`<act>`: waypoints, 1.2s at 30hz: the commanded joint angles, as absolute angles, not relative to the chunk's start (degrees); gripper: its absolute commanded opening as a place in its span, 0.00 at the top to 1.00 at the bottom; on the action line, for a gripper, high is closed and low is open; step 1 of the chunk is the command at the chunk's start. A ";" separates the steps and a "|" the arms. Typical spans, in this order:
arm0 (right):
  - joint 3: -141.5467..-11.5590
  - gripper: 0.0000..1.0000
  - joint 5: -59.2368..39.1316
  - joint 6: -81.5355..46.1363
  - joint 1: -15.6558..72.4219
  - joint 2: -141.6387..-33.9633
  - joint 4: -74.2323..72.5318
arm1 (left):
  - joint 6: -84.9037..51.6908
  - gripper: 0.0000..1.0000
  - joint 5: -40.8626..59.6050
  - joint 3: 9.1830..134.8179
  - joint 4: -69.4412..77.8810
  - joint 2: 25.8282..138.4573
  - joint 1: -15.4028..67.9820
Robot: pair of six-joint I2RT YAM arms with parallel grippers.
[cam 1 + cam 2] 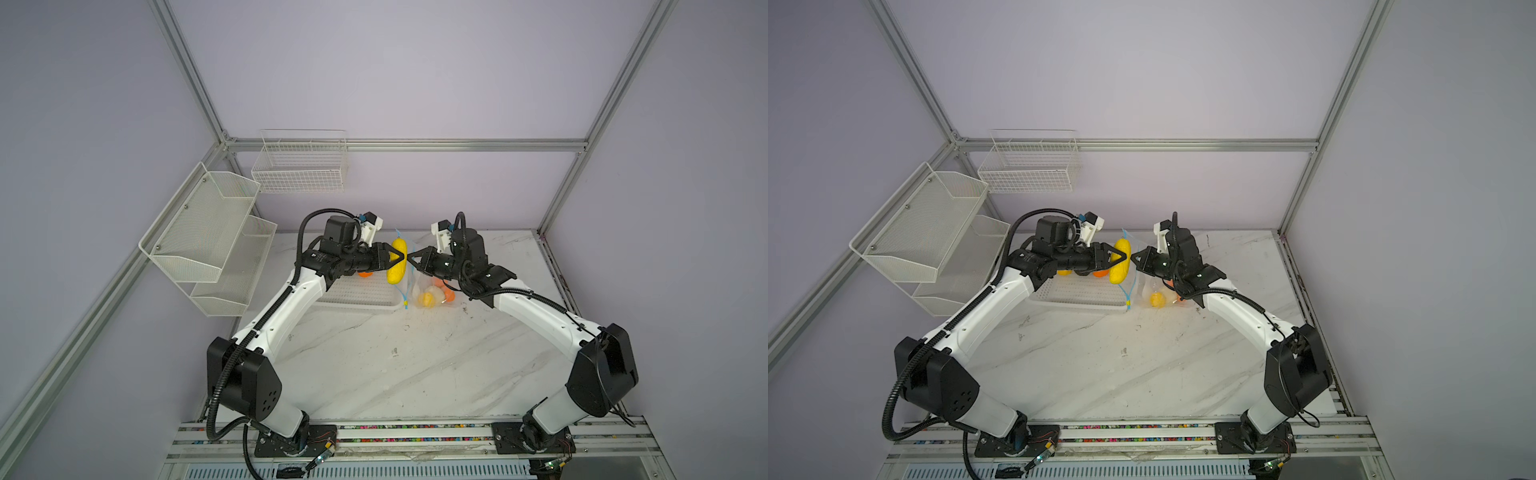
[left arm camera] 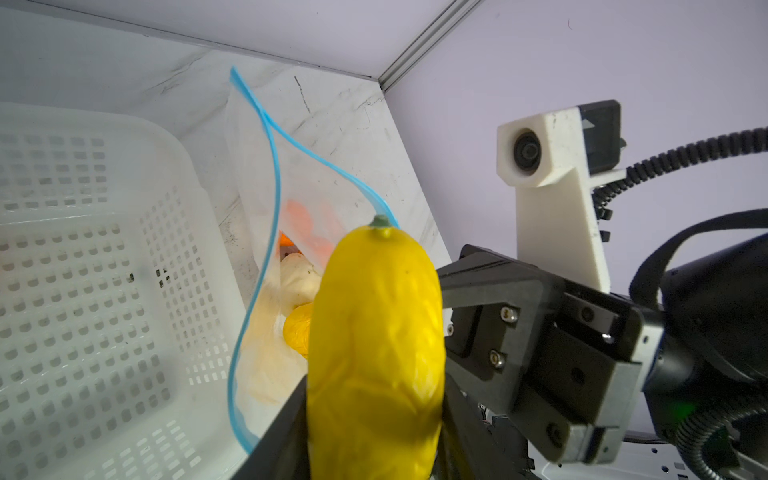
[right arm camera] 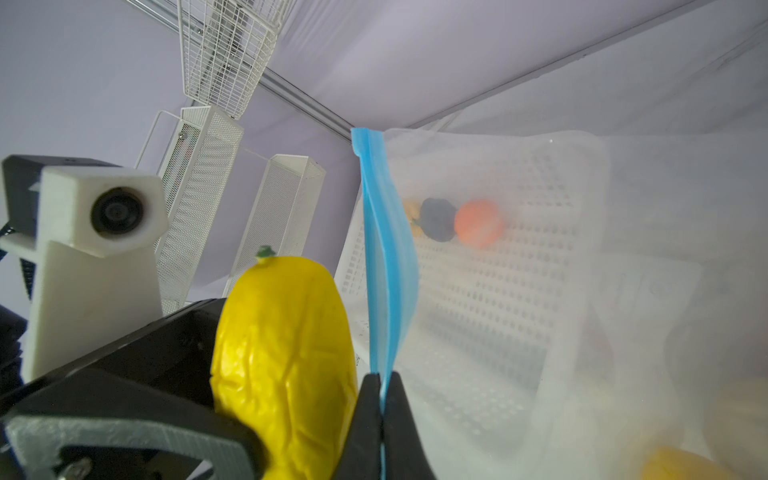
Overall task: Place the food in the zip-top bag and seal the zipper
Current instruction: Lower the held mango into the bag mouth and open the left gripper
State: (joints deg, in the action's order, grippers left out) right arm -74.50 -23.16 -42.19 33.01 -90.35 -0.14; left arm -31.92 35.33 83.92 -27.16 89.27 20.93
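The left gripper (image 1: 399, 257) is clamped around the middle of the elongated yellow piece (image 1: 395, 272) of food, which stands roughly upright in the air with its green stem end up, at the mouth of the zip-top bag (image 1: 432, 286); the right gripper (image 1: 411, 257) faces it from the other side, jaws pinched tight on the zipper (image 3: 386, 249), lifting that edge off the worktop (image 1: 395, 374); in the left wrist view the two light-blue lips of the zipper (image 2: 272, 166) stand apart, so the mouth is open beside the yellow piece (image 2: 374, 353); inside the bag lie a cream-white piece (image 2: 297, 278), a round yellow piece (image 2: 297, 332) and an orange piece (image 2: 284, 241), and in a top view the same cluster shows through the clear plastic on the worktop below the right gripper; the white perforated basket (image 1: 357, 297) sits just left of the bag, touching or nearly touching it; seen through the plastic in the right wrist view, a second orange piece (image 3: 478, 224), a dark piece (image 3: 436, 220) and a dull yellow piece (image 3: 412, 210) sit together at the far end of the basket.
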 commanded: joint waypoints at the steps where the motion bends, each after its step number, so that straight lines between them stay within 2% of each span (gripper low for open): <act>1: -76.29 1.00 -22.69 -42.94 33.06 -90.26 0.24 | -33.05 0.57 35.29 81.31 -23.84 89.20 21.01; 36: -75.60 1.00 -22.87 -42.99 33.04 -89.75 -0.57 | -45.57 0.56 30.67 74.62 -16.79 90.10 20.98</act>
State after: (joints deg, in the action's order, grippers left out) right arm -74.52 -23.03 -42.22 33.01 -90.35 -0.16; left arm -44.18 31.09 76.95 -19.62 90.17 20.93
